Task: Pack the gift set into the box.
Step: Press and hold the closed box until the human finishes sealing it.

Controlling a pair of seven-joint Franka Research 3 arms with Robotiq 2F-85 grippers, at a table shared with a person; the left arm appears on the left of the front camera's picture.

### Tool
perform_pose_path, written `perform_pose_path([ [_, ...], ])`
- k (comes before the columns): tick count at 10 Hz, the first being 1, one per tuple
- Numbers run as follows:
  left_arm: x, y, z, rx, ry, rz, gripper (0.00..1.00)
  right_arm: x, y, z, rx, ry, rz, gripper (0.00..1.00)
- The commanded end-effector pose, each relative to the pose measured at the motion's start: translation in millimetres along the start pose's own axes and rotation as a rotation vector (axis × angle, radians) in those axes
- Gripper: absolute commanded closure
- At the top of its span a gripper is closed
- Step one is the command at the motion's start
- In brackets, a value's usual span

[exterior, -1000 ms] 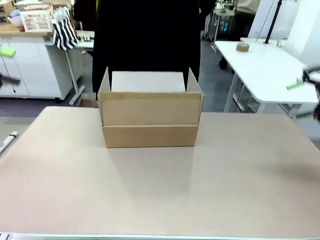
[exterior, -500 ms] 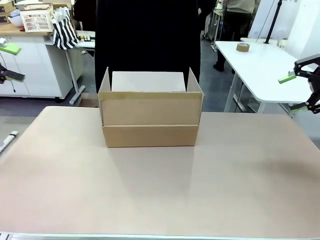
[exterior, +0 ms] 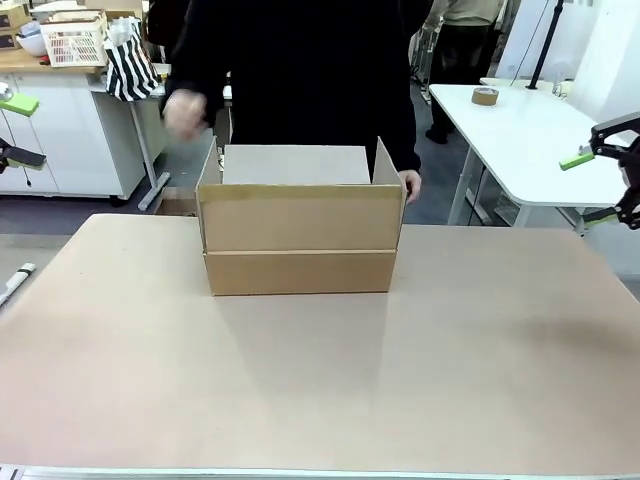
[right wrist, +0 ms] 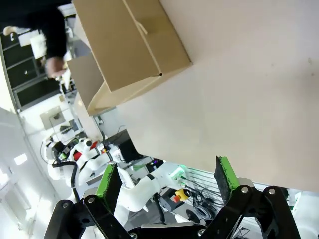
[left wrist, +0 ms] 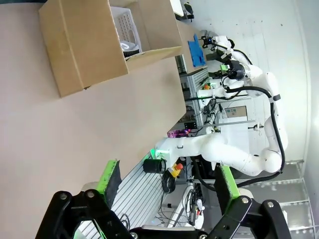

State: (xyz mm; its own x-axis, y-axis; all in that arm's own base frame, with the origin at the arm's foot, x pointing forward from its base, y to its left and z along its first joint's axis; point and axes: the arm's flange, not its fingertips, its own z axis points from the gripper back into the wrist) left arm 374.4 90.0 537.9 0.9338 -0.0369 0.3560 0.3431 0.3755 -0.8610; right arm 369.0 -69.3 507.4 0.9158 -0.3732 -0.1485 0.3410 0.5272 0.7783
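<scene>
Heads up, the person's hands (exterior: 183,112) just popped up behind the open box (exterior: 300,235) at the table's (exterior: 320,380) far middle, so packing's prob starting; your left fingers (left wrist: 110,177) & right fingers (right wrist: 110,181) gape wide, empty.

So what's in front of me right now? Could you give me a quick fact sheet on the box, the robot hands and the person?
Box: brown cardboard box, flaps up, on the far middle of the table
Contents: white plastic basket with something in it
Robot left: left gripper open, empty, out at the left side
Robot right: right gripper open, empty, out at the right side
Person: behind the box, one hand by its right flap, other hand raised, blurred
</scene>
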Motion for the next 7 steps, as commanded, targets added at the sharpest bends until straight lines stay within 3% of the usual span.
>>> perform_pose_path([
  [1,-0.1,-1.3,-3.0,-0.018,-0.022,-0.011,0.0,-1.5,-2.1,2.8,-0.015,0.013,0.0,0.0],
  [7,-0.1,-1.3,-3.0,-0.018,-0.022,-0.011,0.0,-1.5,-2.1,2.8,-0.015,0.013,0.0,0.0],
])
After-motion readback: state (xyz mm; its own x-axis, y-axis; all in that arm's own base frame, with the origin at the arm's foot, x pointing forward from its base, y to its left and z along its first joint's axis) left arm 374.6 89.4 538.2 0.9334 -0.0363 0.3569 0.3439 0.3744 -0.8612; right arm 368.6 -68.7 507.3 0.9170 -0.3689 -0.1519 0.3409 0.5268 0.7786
